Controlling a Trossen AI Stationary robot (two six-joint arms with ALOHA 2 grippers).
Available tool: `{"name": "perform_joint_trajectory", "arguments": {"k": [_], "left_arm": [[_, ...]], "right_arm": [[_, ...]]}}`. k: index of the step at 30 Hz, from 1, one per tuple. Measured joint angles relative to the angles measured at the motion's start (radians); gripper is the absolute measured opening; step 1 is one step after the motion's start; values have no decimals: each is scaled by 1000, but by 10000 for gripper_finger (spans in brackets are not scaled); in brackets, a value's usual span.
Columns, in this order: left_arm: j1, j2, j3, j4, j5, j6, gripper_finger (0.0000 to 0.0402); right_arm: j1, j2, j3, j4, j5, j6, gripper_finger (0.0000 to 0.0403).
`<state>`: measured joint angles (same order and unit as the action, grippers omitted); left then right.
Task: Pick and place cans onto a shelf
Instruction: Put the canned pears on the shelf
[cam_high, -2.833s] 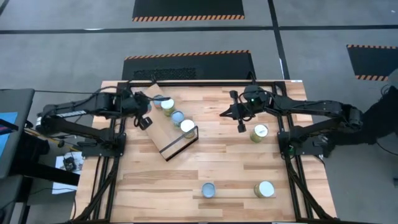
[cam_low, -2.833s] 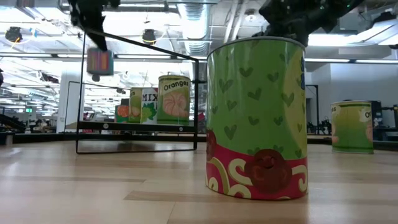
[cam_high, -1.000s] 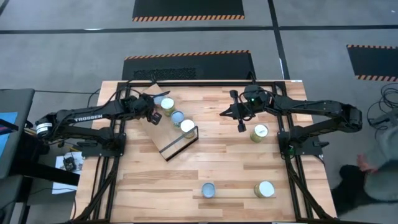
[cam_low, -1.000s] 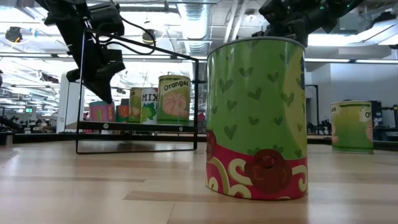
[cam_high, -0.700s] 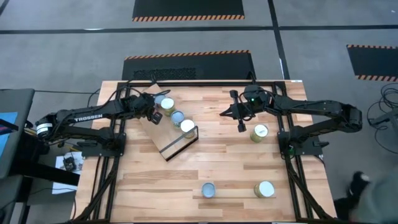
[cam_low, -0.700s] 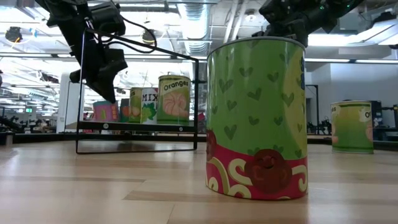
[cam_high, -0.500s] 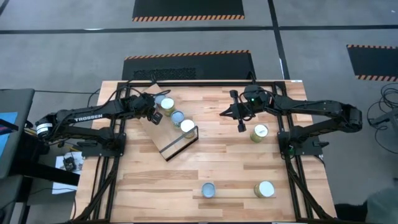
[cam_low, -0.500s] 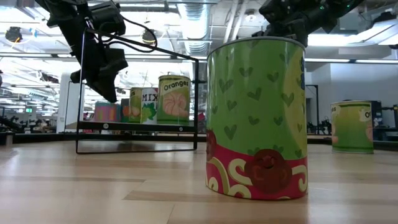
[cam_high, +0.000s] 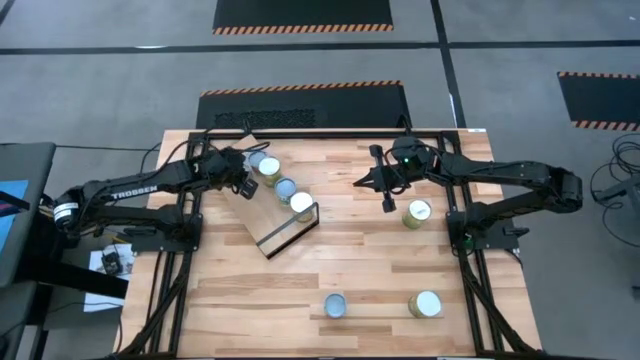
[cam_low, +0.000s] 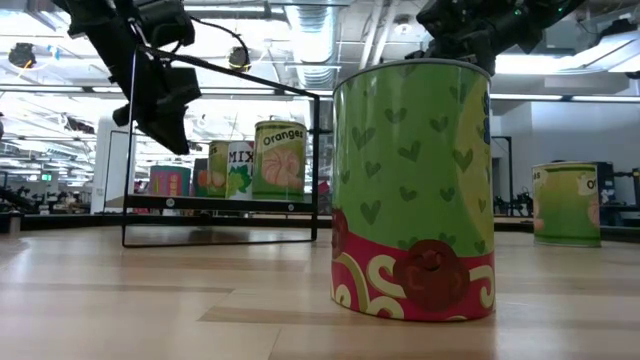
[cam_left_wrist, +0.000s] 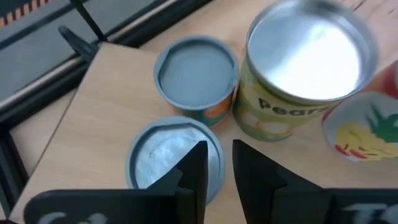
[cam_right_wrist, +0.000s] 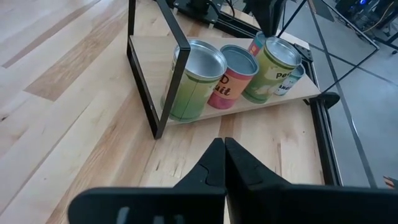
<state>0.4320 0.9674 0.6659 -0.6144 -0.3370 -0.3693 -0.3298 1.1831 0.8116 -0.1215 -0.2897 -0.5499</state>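
The shelf (cam_high: 270, 214) lay at an angle on the left half of the worktop (cam_high: 340, 270), its black frame (cam_high: 290, 230) at the end nearer the middle. On it stood a row of cans (cam_high: 286, 189), and in the high view the left arm covered the far end of that row, so the count there was hard to make out. The left wrist view helped: a small can (cam_left_wrist: 174, 160) sat right under the left claw (cam_left_wrist: 214, 165), beside another small can (cam_left_wrist: 196, 78) and a taller yellow can (cam_left_wrist: 298, 74). The left claw's fingers (cam_left_wrist: 194, 169) stood a little apart just above that can, gripping nothing.

Three more cans waited off the shelf: one (cam_high: 418, 213) near the right arm, two (cam_high: 335, 306) (cam_high: 426, 304) at the near edge. In the low view one (cam_low: 412, 190) of them stood large in the picture, hiding much behind it.

The right claw (cam_right_wrist: 222, 149) hovered over bare worktop, fingers pressed together, empty.
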Motion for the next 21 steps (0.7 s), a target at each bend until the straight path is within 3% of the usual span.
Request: {"name": "perform_joint_trajectory", "arguments": {"k": [8, 16, 21], "left_arm": [[-1, -137, 0, -2, -13, 35, 65], [-100, -242, 0, 17, -154, 98, 14], [-226, -290, -96, 261, -217, 174, 4]], "right_arm": [[0, 0, 0, 10, 1, 5, 9], [0, 0, 0, 90, 5, 14, 8], [0, 0, -103, 345, -2, 79, 8]]}}
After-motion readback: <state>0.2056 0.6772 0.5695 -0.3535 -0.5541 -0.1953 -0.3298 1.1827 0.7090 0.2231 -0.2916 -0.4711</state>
